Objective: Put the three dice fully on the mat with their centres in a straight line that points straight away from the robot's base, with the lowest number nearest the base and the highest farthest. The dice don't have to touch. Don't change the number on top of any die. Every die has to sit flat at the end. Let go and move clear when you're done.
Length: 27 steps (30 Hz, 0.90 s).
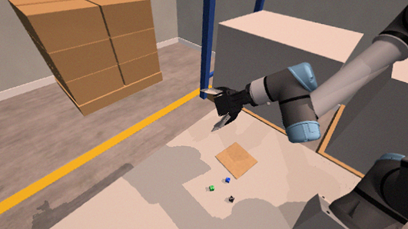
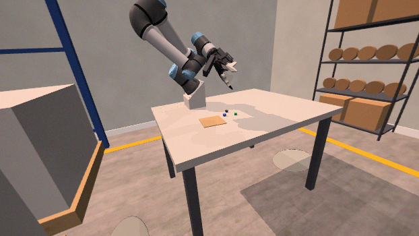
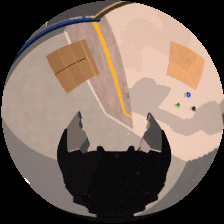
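A tan square mat [image 1: 236, 159] lies on the white table; it also shows in the exterior view [image 2: 212, 121] and the wrist view [image 3: 186, 63]. Three small dice sit on the table beside the mat, off it: a blue die [image 1: 228, 179] closest to the mat's edge, a green die [image 1: 211, 188] and a black die [image 1: 231, 199]. They show too in the exterior view as blue [image 2: 224, 114], green [image 2: 236, 113] and black [image 2: 226, 110]. Their top numbers are too small to read. My gripper [image 1: 214, 109] is open and empty, high above the table, well away from the dice.
The arm's base block [image 2: 195, 96] stands at the table's back edge. A stack of cardboard boxes [image 1: 82, 45] and a blue post [image 1: 206, 37] stand beyond the table. A grey crate [image 1: 289, 61] is behind. Shelves [image 2: 367, 67] stand to the right.
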{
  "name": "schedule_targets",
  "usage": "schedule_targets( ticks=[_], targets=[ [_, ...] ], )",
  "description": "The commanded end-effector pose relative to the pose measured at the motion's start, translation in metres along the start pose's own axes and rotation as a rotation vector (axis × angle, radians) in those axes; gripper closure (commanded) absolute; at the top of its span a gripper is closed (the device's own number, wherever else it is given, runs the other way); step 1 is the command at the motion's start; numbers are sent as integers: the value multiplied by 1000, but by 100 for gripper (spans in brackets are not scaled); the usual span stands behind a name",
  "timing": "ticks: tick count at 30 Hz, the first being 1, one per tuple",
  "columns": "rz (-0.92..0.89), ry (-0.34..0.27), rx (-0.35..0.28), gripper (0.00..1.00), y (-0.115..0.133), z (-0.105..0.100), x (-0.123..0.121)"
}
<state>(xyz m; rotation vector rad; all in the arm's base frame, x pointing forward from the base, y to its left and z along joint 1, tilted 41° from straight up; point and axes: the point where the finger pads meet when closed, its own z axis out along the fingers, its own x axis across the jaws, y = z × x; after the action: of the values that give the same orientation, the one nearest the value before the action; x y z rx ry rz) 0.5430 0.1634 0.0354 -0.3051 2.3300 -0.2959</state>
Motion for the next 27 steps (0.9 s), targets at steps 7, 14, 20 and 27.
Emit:
schedule_targets(
  ticks=[7, 14, 20, 27],
  targets=[
    [-45, 62, 6, 0, 4, 4, 15],
    [-122, 162, 16, 0, 9, 9, 39],
    [-268, 334, 30, 0, 13, 9, 81],
    [-423, 495, 42, 0, 13, 0, 118]
  ],
)
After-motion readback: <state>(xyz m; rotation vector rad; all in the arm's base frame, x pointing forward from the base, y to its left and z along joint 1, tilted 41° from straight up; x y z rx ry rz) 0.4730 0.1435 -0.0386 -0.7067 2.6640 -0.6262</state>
